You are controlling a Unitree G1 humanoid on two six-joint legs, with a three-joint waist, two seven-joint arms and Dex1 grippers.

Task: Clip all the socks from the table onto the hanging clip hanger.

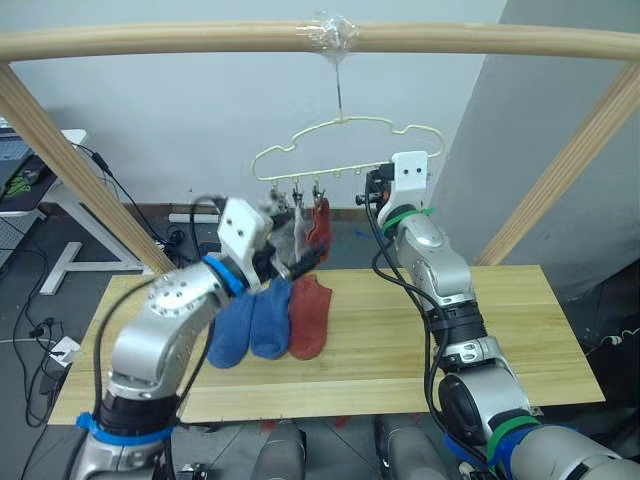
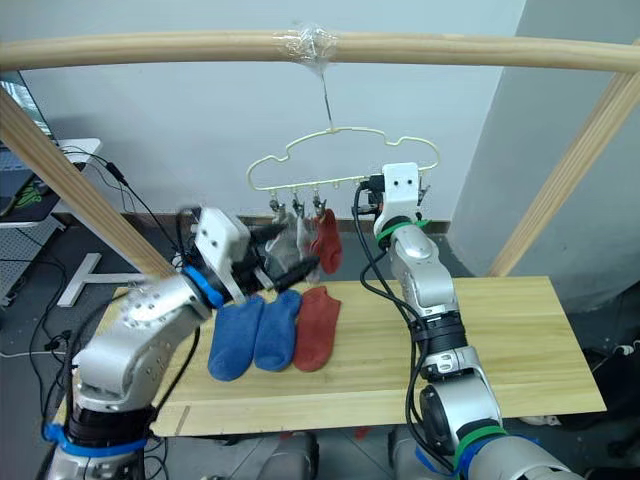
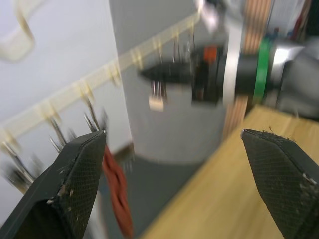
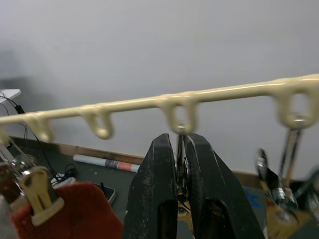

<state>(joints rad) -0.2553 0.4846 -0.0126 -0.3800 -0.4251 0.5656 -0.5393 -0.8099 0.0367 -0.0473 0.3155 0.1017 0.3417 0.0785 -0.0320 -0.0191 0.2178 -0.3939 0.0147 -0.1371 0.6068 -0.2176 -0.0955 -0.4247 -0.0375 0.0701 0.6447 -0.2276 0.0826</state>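
Note:
The pale-yellow clip hanger [image 1: 345, 150] hangs from the pole above the table [image 1: 500, 330]. Two grey socks [image 1: 290, 235] and a rust-red sock [image 1: 320, 228] are clipped to its bar. Two blue socks [image 1: 232, 330] [image 1: 270, 320] and a rust-red sock [image 1: 310, 315] lie side by side on the tabletop. My left gripper [image 1: 300, 262] hovers above the lying socks, in front of the hanging ones, open with nothing between its fingers [image 3: 75, 184]. Raised to the bar's right part, my right gripper [image 4: 182, 142] is shut on a metal clip [image 4: 180, 169].
A round wooden pole frame [image 1: 300, 38] spans overhead, with slanted legs at both table ends. A white desk [image 1: 60, 200] and cables stand on the floor at the left. The table's right half is bare wood.

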